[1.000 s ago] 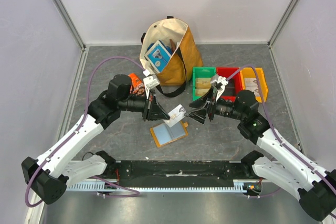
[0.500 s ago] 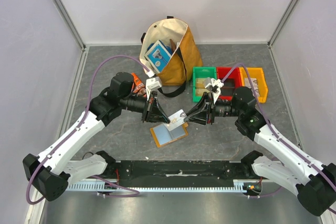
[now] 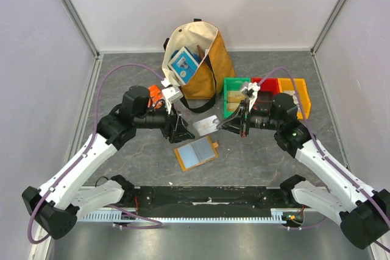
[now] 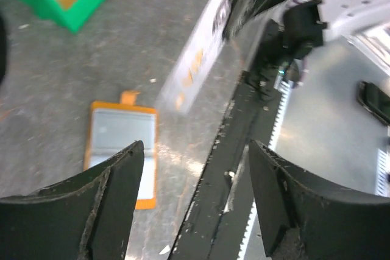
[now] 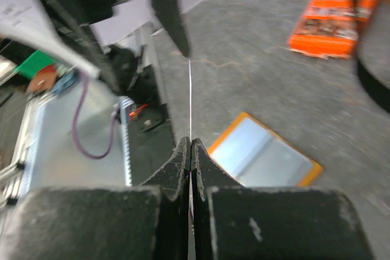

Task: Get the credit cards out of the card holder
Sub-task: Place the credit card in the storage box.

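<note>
The orange-tan card holder [image 3: 195,153] lies open and flat on the grey table, its pale blue-grey pockets facing up; it also shows in the wrist views [image 4: 120,145] [image 5: 265,158]. A pale credit card [image 3: 206,126] hangs above it, pinched at its right end by my right gripper [image 3: 221,126]. The right wrist view shows that card edge-on as a thin white line [image 5: 190,95] running out of the shut right gripper [image 5: 191,145]. My left gripper [image 3: 184,133] stands open just left of the card, apart from it. Through its spread fingers [image 4: 116,205] I see the card [image 4: 196,62] held aloft.
A cream tote bag [image 3: 198,59] with a blue-and-white box stands at the back. Green [image 3: 236,97], red [image 3: 263,85] and yellow-orange [image 3: 297,97] bins sit behind the right arm. An orange printed packet [image 3: 155,94] [image 5: 332,16] lies behind the left arm.
The right gripper has shut on the pale card. The left gripper has opened, let go of it and drawn back to the left. The card has risen slightly toward the back.
</note>
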`<state>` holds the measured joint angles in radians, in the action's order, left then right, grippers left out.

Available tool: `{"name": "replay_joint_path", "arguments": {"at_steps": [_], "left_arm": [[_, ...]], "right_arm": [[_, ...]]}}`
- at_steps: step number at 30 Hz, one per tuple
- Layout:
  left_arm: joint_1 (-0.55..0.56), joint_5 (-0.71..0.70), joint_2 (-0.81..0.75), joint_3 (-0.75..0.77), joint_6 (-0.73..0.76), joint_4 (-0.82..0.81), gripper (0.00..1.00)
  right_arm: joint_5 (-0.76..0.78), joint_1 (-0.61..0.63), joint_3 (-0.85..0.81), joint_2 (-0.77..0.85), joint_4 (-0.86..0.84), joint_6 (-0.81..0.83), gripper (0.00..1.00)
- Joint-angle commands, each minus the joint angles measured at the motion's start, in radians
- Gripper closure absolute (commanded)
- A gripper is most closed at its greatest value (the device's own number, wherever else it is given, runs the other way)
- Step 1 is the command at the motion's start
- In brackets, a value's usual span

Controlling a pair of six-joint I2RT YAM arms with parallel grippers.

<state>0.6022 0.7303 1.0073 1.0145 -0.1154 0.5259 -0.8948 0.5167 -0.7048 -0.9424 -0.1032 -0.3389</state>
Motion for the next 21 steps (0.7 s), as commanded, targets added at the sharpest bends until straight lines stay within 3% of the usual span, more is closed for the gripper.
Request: {"name": "replay_joint_path", "arguments": {"at_steps": [1, 9, 14, 21], "left_arm": [[-0.036, -0.280, -0.081, -0.054, -0.053, -0.032, 0.23], [-0.125, -0.523, -0.186, -0.148, -0.113, -0.037, 0.16], [-0.162, -0.615, -0.240, -0.177, -0.136, -0.040, 0.16], [-0.163, -0.666, -0.297, -0.198, -0.129, -0.034, 0.16]], "right_arm": [[0.207, -0.102, -0.111, -0.021, 0.256, 0.057, 1.00], [0.568, -0.452, -0.321, -0.140, 0.649, 0.129, 1.00], [0.815, -0.644, -0.464, -0.235, 0.732, 0.120, 1.00], [0.834, -0.788, -0.620, -0.459, 0.743, 0.211, 1.00]]}}
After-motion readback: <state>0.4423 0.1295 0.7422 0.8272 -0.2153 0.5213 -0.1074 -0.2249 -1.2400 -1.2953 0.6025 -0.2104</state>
